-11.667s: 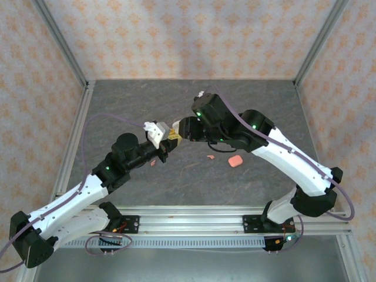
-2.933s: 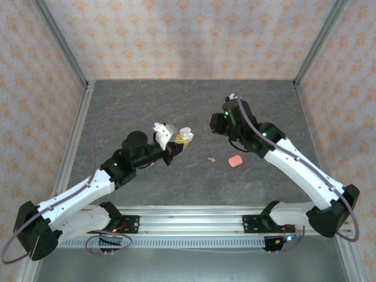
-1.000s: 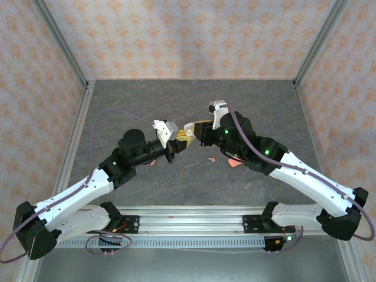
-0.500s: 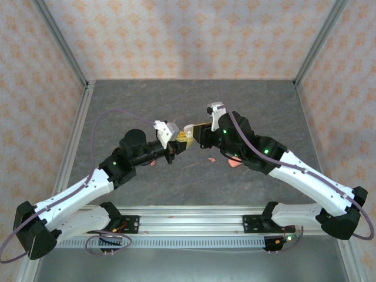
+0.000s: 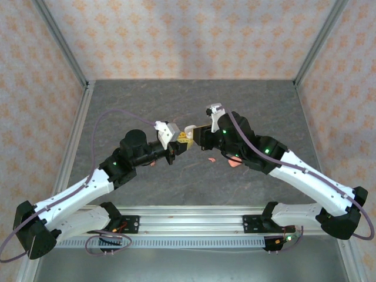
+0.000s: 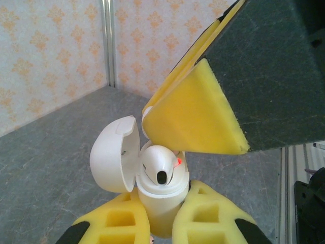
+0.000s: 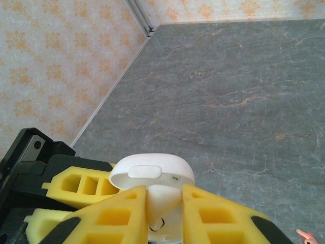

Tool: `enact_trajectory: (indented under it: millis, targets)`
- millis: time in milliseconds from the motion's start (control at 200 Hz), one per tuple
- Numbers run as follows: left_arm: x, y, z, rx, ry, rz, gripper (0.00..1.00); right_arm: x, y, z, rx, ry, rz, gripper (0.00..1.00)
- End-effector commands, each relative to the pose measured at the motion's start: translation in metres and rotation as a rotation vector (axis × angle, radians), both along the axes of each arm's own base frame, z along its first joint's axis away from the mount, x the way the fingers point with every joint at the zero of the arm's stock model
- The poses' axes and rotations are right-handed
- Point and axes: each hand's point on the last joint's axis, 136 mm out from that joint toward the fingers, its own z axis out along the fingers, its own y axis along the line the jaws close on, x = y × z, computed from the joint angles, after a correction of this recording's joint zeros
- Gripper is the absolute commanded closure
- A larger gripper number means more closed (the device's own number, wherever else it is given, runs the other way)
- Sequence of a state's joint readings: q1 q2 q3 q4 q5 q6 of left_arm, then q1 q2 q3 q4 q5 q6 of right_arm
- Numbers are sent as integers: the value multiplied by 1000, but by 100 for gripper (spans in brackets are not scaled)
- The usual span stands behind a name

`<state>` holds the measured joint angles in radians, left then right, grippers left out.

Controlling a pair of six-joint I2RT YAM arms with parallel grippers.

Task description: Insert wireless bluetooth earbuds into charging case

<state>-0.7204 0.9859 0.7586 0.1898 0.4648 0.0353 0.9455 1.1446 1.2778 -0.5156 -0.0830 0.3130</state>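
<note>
My left gripper is shut on the lower body of a white charging case, held upright above the table with its lid swung open to the left. A white earbud sits in the case's mouth, a small red light beside it. My right gripper comes from the other side, its yellow fingers slightly open at the case. In the top view both grippers meet mid-table at the case. A pink earbud lies on the table.
A pink case lies by the right arm, and another small pink piece shows beside the left forearm. The grey table is ringed by patterned walls and metal posts. A pink earbud shows at the right wrist view's lower corner.
The right gripper has edged left onto the case that the left gripper holds. The left arm has barely shifted.
</note>
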Motion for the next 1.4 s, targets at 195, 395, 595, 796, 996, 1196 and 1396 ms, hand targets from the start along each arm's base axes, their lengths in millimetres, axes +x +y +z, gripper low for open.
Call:
enact_trajectory:
  millis: [195, 395, 595, 796, 996, 1196, 1396]
  targets:
    - [0, -1, 26, -45, -68, 2, 100, -16, 14, 1, 11, 68, 93, 74]
    - [-1, -1, 25, -45, -67, 0, 100, -17, 16, 4, 24, 79, 96, 70]
    - [-2, -1, 25, -42, -67, -2, 100, -17, 13, 10, 29, 82, 85, 63]
    - [-2, 0, 25, -37, -66, 1, 100, -14, 8, 22, 43, 71, 49, 62]
    - [-6, 3, 25, -37, -67, 2, 100, -12, -7, 50, 78, 27, -6, 56]
    - [-10, 4, 22, -33, -56, -9, 100, -8, -10, 47, 60, 52, -10, 53]
    - [-17, 8, 24, -23, -60, -19, 100, 3, -8, 41, 92, 140, -11, 53]
